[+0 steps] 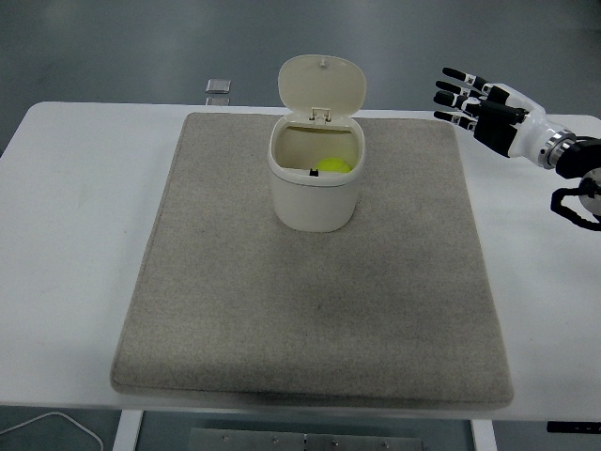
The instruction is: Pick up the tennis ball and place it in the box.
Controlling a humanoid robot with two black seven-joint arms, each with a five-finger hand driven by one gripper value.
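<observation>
A cream box (315,193) with its hinged lid (322,85) standing open sits on the grey mat (310,310), toward the back middle. The yellow-green tennis ball (331,166) lies inside the box, partly hidden by the rim. My right hand (470,99) hovers above the table's back right, well to the right of the box, fingers spread and holding nothing. The left arm does not show.
The grey mat covers most of the white table (66,207). A small flat silver-grey object (218,86) lies at the table's far edge, left of the box. A white cable (52,427) loops below the near left corner.
</observation>
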